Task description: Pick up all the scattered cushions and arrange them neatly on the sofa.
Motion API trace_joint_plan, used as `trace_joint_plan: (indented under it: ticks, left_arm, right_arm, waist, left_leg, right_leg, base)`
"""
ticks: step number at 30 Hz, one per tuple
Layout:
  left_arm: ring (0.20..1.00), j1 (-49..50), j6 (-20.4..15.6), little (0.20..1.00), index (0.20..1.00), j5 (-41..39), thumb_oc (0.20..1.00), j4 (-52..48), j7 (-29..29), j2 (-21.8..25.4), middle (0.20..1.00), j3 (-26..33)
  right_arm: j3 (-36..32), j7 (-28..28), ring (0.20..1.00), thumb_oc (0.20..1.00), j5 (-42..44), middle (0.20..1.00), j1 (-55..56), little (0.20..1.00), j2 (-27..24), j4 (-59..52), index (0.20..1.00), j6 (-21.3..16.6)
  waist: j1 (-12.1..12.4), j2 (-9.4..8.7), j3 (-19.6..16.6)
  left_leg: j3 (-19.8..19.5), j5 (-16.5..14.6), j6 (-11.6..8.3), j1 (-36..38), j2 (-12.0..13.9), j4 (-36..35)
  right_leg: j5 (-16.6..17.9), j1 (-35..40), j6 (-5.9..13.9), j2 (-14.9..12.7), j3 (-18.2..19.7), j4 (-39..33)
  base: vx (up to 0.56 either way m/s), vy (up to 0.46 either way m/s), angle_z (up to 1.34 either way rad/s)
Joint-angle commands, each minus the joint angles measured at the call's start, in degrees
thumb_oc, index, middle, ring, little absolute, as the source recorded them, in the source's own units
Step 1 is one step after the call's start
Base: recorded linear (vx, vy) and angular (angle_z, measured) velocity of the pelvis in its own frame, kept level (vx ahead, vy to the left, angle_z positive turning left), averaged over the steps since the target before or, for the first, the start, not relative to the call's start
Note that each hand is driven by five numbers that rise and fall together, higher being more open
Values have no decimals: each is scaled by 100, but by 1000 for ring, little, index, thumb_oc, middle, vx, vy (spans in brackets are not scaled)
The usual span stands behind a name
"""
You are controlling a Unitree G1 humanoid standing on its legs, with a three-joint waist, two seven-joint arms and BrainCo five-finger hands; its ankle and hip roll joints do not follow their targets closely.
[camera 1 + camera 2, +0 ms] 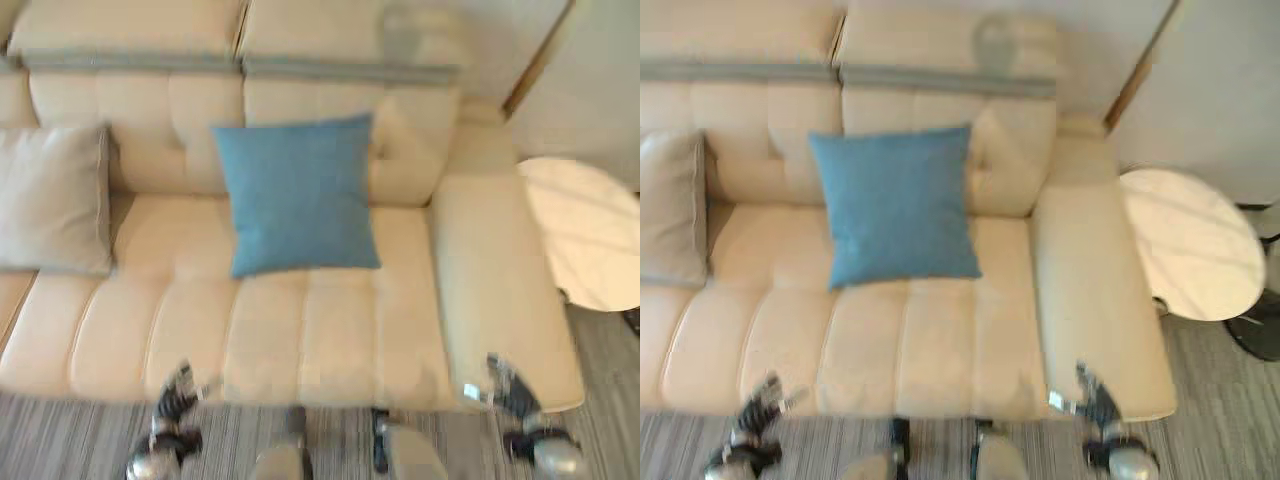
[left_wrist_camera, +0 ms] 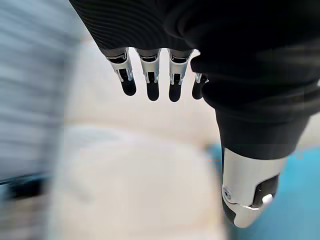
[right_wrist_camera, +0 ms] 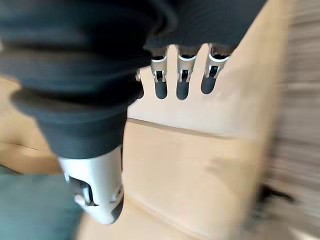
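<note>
We see the blue cushion (image 1: 298, 193) propped against the cream sofa (image 1: 330, 340) backrest, a beige cushion (image 1: 52, 198) beside it, both well apart from our left hand (image 1: 176, 392) and right hand (image 1: 508, 385), fingers relaxed, empty.

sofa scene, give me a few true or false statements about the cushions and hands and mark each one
1. The blue cushion leans against the sofa backrest. True.
2. The left hand grips the blue cushion. False: its fingers are straight and hold nothing.
3. A beige cushion sits on the sofa to the robot's left of the blue one. True.
4. The right hand holds a beige cushion. False: it is open and empty, near the front of the sofa's armrest.
5. A round table stands beside the sofa's armrest. True.
6. The blue cushion lies on the floor. False: it rests on the seat.
</note>
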Motion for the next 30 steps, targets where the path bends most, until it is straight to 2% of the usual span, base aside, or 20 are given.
trace_joint_plan:
  ticks: [1, 2, 4, 6, 8, 9, 10, 11, 12, 13, 14, 15, 16, 17, 19, 22, 23, 24, 26, 30]
  left_arm:
    - [1000, -317, -196, 1000, 1000, 391, 1000, -159, -45, 362, 1000, 114]
    - [1000, -444, -205, 1000, 1000, 507, 1000, 5, 33, 450, 1000, 31]
    - [1000, -606, -216, 1000, 1000, 547, 1000, -22, 80, 526, 1000, -94]
    - [1000, -731, -213, 1000, 1000, 500, 1000, 44, 128, 555, 1000, -187]
    - [1000, -815, -194, 1000, 1000, 577, 1000, 69, 179, 584, 1000, -261]
    - [1000, -820, -175, 1000, 1000, 546, 1000, 86, 209, 578, 1000, -260]
    - [1000, -787, -159, 1000, 1000, 505, 1000, 96, 280, 561, 1000, -215]
    - [1000, -771, -174, 1000, 1000, 482, 1000, 7, 292, 520, 1000, -275]
    - [1000, -772, -173, 1000, 1000, 482, 1000, 6, 292, 519, 1000, -275]
    - [1000, -812, -181, 1000, 1000, 478, 1000, -29, 330, 463, 1000, -268]
    - [1000, -811, -194, 1000, 1000, 498, 1000, 2, 346, 410, 1000, -267]
    - [1000, -811, -195, 1000, 1000, 499, 1000, 3, 347, 408, 1000, -267]
    - [1000, -821, -183, 1000, 1000, 482, 1000, 1, 360, 375, 1000, -247]
    - [1000, -833, -170, 1000, 1000, 437, 1000, 19, 410, 278, 1000, -205]
    - [1000, -801, -189, 1000, 1000, 480, 1000, 47, 373, 219, 1000, -229]
    - [1000, -703, -201, 1000, 1000, 503, 1000, 6, 287, 213, 1000, -230]
    - [1000, -705, -201, 1000, 1000, 503, 1000, 6, 286, 213, 1000, -229]
    - [1000, -645, -198, 1000, 1000, 424, 1000, -25, 276, 178, 1000, -208]
    - [1000, -627, -186, 1000, 1000, 459, 1000, -49, 267, 152, 1000, -270]
    - [1000, -686, -167, 1000, 1000, 649, 1000, -40, 273, 181, 1000, -380]
  right_arm:
    - [-11, -60, 1000, 1000, -207, 1000, -636, 1000, -256, -218, 1000, -179]
    - [118, -116, 1000, 1000, -268, 1000, -717, 1000, -212, -22, 1000, -156]
    - [263, -172, 1000, 1000, -244, 1000, -783, 1000, -158, 231, 1000, -148]
    - [307, -228, 1000, 1000, -221, 1000, -724, 1000, -92, 441, 1000, -167]
    - [305, -297, 1000, 1000, -206, 1000, -726, 1000, -19, 681, 1000, -152]
    - [305, -325, 1000, 1000, -237, 1000, -737, 1000, 11, 744, 1000, -129]
    - [285, -386, 1000, 1000, -331, 1000, -724, 1000, 21, 718, 1000, -91]
    - [305, -381, 1000, 1000, -308, 1000, -725, 1000, 44, 623, 1000, -91]
    - [303, -381, 1000, 1000, -308, 1000, -726, 1000, 43, 622, 1000, -91]
    - [329, -442, 1000, 1000, -237, 1000, -821, 1000, -5, 596, 1000, -76]
    - [325, -486, 1000, 1000, -224, 1000, -846, 1000, -35, 572, 1000, -90]
    - [326, -486, 1000, 1000, -224, 1000, -847, 1000, -37, 573, 1000, -91]
    - [318, -498, 1000, 1000, -232, 1000, -882, 1000, -83, 554, 1000, -76]
    - [317, -528, 1000, 1000, -273, 1000, -1004, 1000, -218, 521, 1000, -36]
    - [279, -546, 1000, 1000, -266, 1000, -1011, 1000, -313, 397, 1000, -38]
    - [282, -491, 1000, 1000, -268, 1000, -943, 1000, -374, 229, 1000, -61]
    - [282, -491, 1000, 1000, -268, 1000, -944, 1000, -374, 229, 1000, -61]
    - [313, -457, 1000, 1000, -285, 1000, -924, 1000, -392, 122, 1000, -83]
    - [349, -455, 1000, 1000, -309, 1000, -914, 1000, -369, 151, 1000, -106]
    - [392, -457, 1000, 1000, -338, 1000, -892, 1000, -330, 178, 1000, -117]
  waist:
    - [12, -22, -16]
    - [4, -50, 103]
    - [70, 20, 224]
    - [136, 152, 188]
    - [195, 202, 65]
    - [227, 214, 11]
    - [281, 157, -9]
    - [351, 104, -11]
    - [356, 118, -17]
    - [431, 141, -89]
    - [448, 157, -101]
    - [440, 161, -103]
    - [458, 204, -80]
    - [475, 253, 66]
    - [419, 192, 144]
    - [323, 36, 95]
    - [319, 39, 83]
    - [292, 13, 57]
    - [237, 71, -63]
    - [144, 101, -273]
  left_leg:
    - [55, -612, 0, 79, -94, 221]
    - [169, -496, 22, 93, -57, 167]
    - [187, -252, 30, -20, 69, 127]
    - [118, -17, 28, -155, 228, 1]
    - [45, 96, 5, -255, 289, -38]
    - [52, 145, -17, -307, 323, -38]
    - [74, 238, -62, -395, 339, -14]
    - [53, 356, -105, -518, 342, 27]
    - [52, 364, -109, -528, 360, 23]
    - [142, 612, -269, -882, 455, -7]
    - [200, 725, -366, -1037, 517, -14]
    - [191, 727, -370, -1041, 519, -14]
    - [201, 816, -457, -1149, 572, -34]
    - [52, 864, -617, -1319, 576, 60]
    - [-292, 468, -485, -1288, 364, 484]
    - [-592, -327, -331, -945, 151, 1166]
    - [-596, -318, -331, -962, 153, 1165]
    - [-878, -700, -285, -586, 36, 1342]
    - [-984, -688, -232, -418, 11, 1116]
    - [-922, -577, -202, -96, 4, 563]
  right_leg:
    - [270, -223, 573, -260, -25, -67]
    - [350, -376, 689, -229, 10, 189]
    - [-52, -331, 570, -134, -158, 912]
    - [-568, -191, 374, 39, -130, 2000]
    - [-808, 87, 315, 128, -82, 2704]
    - [-776, 215, 288, 110, -78, 2845]
    - [-760, 504, 273, 71, -136, 2689]
    - [-1198, 821, 117, 155, -196, 2232]
    - [-1177, 817, 111, 174, -196, 2211]
    - [-1593, 1058, -33, 428, -137, 1412]
    - [-1758, 1173, -150, 574, -113, 956]
    - [-1743, 1188, -154, 580, -121, 927]
    - [-1771, 1178, -195, 642, -178, 766]
    - [-1671, 1047, -256, 645, -223, 679]
    - [-1423, 883, -214, 508, -303, 557]
    - [-1084, 724, -176, 270, -267, 338]
    - [-1073, 711, -177, 272, -270, 332]
    - [-992, 664, -180, 283, -151, 241]
    - [-961, 665, -177, 349, -129, 140]
    - [-907, 727, -149, 389, -182, 81]
  base:
    - [-308, 129, -111]
    - [-346, 43, -81]
    - [-442, 27, -55]
    - [-374, -27, -1]
    - [-267, -89, 34]
    - [-295, -164, 25]
    - [-252, -180, 12]
    - [-171, -139, 1]
    - [-243, -188, -14]
    - [-300, -206, -12]
    - [-294, -207, -3]
    - [-224, -135, 10]
    - [-391, -122, 9]
    - [-565, -145, 9]
    - [-487, -75, -5]
    - [-236, -17, 17]
    - [-175, -8, 16]
    - [-117, 14, -15]
    - [-81, 36, -13]
    - [-12, 50, 16]
